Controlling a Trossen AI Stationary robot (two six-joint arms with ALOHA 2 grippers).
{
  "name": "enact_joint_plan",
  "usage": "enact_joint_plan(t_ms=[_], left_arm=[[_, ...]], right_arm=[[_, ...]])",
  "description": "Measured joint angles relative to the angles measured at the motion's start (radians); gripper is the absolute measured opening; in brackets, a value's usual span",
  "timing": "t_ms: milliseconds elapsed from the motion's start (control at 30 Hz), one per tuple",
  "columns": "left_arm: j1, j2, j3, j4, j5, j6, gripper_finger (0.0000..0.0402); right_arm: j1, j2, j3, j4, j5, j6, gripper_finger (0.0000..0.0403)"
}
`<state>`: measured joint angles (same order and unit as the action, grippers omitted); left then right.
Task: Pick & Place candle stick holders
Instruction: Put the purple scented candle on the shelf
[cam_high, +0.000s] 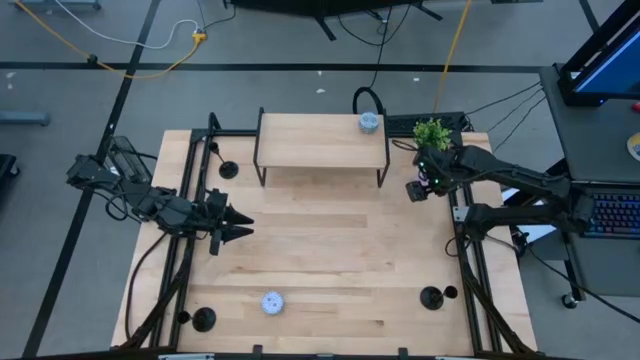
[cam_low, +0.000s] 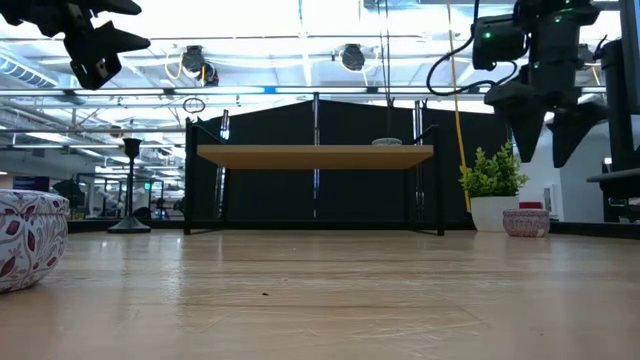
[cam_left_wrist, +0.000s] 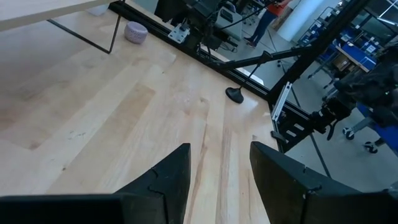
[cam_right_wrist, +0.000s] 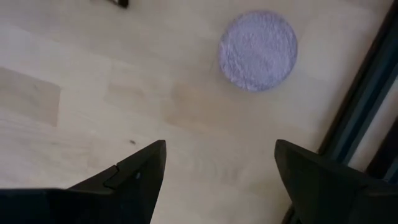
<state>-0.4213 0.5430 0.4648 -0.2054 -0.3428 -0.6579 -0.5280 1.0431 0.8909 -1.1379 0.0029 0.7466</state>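
Note:
Three matte-black candle stick holders stand on their disc bases on the table: one at the far left (cam_high: 228, 170), also in the low view (cam_low: 131, 190), one at the near left (cam_high: 204, 320), and one at the near right (cam_high: 432, 297), also in the left wrist view (cam_left_wrist: 235, 94). My left gripper (cam_high: 240, 232) is open and empty above the table's left middle, pointing toward the right edge. My right gripper (cam_high: 418, 190) is open and empty, raised at the far right, pointing down near a lavender puck (cam_right_wrist: 258, 42).
A wooden shelf on black legs (cam_high: 320, 142) stands at the far middle with a pale puck (cam_high: 369, 122) on it. A green potted plant (cam_high: 431, 132) stands at the far right. A white patterned puck (cam_high: 272, 302) lies near the front edge. Black frame rails (cam_high: 470, 270) run along both sides.

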Motion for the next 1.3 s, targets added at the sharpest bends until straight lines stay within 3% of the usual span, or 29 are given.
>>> enact_joint_plan(t_ms=[267, 633, 1067, 1300], left_arm=[[0.0, 0.0, 0.0, 0.0, 0.0, 0.0, 0.017], [0.0, 0.0, 0.0, 0.0, 0.0, 0.029, 0.017], [0.0, 0.0, 0.0, 0.0, 0.0, 0.035, 0.017], [0.0, 0.0, 0.0, 0.0, 0.0, 0.034, 0.017]], right_arm=[[-0.03, 0.0, 0.0, 0.056, 0.139, -0.01, 0.0319], [-0.029, 0.0, 0.0, 0.099, 0.127, 0.009, 0.0321], [-0.029, 0.0, 0.0, 0.102, 0.131, -0.037, 0.0386], [-0.029, 0.001, -0.113, 0.207, 0.129, -0.051, 0.0398]])
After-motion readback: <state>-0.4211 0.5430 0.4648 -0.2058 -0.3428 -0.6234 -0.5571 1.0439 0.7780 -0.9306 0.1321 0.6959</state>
